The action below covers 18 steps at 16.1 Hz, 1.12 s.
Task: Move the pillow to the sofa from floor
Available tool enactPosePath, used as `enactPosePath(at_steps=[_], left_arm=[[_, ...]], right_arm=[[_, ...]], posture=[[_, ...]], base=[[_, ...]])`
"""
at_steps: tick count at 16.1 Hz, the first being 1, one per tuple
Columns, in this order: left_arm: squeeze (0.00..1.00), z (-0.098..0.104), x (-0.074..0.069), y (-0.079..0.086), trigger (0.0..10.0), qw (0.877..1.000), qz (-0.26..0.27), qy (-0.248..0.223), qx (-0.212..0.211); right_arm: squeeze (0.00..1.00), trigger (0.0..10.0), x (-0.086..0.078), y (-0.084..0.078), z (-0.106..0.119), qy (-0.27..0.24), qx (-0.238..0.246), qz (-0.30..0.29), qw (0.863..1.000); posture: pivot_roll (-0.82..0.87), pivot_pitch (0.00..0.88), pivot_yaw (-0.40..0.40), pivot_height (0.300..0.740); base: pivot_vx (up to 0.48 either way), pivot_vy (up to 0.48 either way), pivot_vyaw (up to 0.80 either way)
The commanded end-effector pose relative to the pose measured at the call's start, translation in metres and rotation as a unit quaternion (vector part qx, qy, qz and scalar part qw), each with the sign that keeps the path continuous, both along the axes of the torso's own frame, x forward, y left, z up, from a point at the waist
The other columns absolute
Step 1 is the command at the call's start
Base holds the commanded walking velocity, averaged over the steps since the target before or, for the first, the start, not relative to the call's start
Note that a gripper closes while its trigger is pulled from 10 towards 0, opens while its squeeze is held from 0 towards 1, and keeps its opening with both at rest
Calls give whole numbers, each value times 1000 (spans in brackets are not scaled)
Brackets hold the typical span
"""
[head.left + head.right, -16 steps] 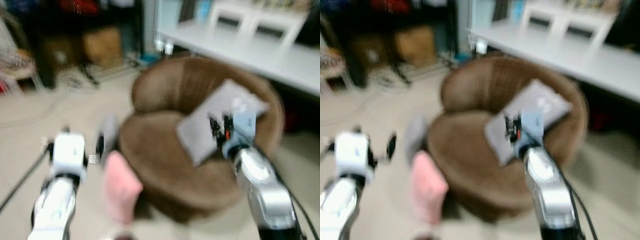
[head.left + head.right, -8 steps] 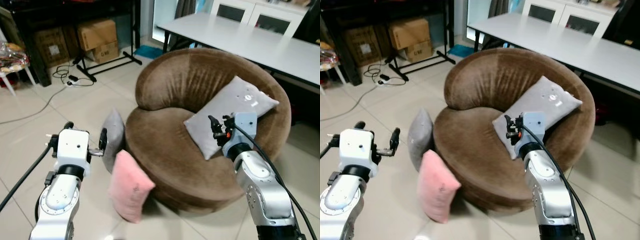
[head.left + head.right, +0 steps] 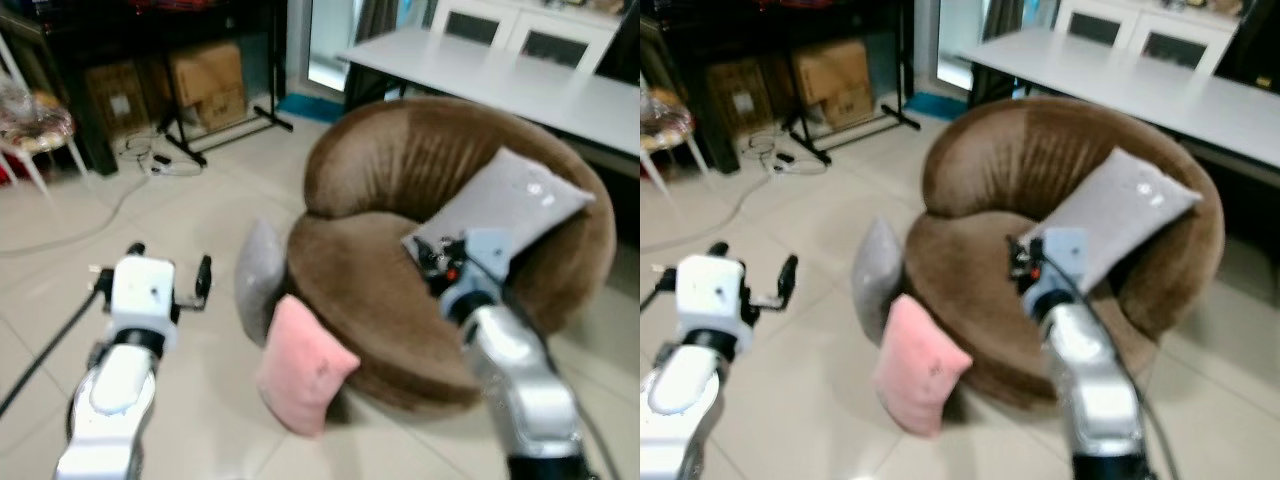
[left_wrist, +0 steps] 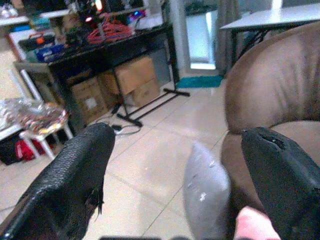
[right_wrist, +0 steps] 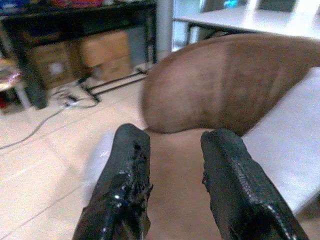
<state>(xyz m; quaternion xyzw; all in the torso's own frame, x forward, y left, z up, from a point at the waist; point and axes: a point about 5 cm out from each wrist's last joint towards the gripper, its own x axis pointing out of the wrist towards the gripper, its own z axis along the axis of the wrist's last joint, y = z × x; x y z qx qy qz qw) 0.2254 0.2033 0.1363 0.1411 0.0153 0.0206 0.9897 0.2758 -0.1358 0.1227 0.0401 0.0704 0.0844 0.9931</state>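
A pink pillow (image 3: 305,365) stands on the tiled floor, leaning on the front of the round brown sofa (image 3: 370,170). Just behind it a grey pillow (image 3: 260,280) also leans on the sofa from the floor. Another grey pillow (image 3: 510,205) lies on the sofa seat against its back. My left gripper (image 3: 170,262) is open in the air, left of the floor pillows and apart from them. The right gripper (image 3: 435,260) hovers over the seat beside the sofa's grey pillow, open, with nothing between its fingers (image 5: 127,165).
A long white table (image 3: 520,85) runs behind the sofa. Cardboard boxes (image 3: 210,75) and a black stand sit under a dark shelf at the back left. Cables (image 3: 150,165) trail over the floor there, and a chair (image 3: 35,120) stands at the far left.
The whole picture has shifted, so the sofa and pillows sit further right in view; the camera moved. Both arms have moved along with the camera and neither gripper has taken hold of anything.
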Motion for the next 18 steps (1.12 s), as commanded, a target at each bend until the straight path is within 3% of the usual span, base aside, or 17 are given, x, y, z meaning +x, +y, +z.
enactPosePath(at_steps=[1, 2, 4, 5, 7, 9, 11, 18], left_arm=[[86, 1, 2, -4, 10000, 1000, -9, 1, -7], [957, 1, 2, -4, 10000, 1000, -11, 1, -11], [1000, 3, 3, -5, 10000, 1000, -13, -2, -11], [1000, 3, 4, -5, 10000, 1000, -12, -2, -10], [1000, 3, 4, -5, 10000, 1000, -13, -3, -7], [1000, 5, 5, -5, 10000, 1000, -13, -5, -3], [1000, 6, 5, -2, 10000, 1000, -8, -9, -1], [1000, 6, 7, -1, 10000, 1000, -12, -10, -2]], right_arm=[[0, 10000, 1, -6, 4, -9, -11, -6, 1000], [1000, 10000, 1, -5, 3, -9, -9, -5, 1000], [1000, 10000, 3, -9, 7, -38, -61, -27, 997], [1000, 10000, 3, -10, 7, -43, -64, -21, 997], [1000, 10000, 2, -12, 9, -61, -38, -33, 997], [1000, 10000, 2, -14, 7, -48, -39, -47, 997], [1000, 10000, 3, -15, 0, -13, -27, -58, 998], [1000, 10000, 3, -18, 4, -22, -11, -72, 997]], posture=[[-9, 0, -53, 740], [-8, 0, -51, 740], [-10, 0, -51, 740], [-11, 0, -51, 740], [-14, 0, -49, 740], [-12, 0, -52, 740], [-10, 0, -56, 740], [-15, 0, -54, 740]], base=[[0, 0, 581], [0, 0, 800], [0, 0, 800], [0, 0, 800], [0, 0, 616], [0, 0, 525], [0, 0, 0], [0, 0, 0]])
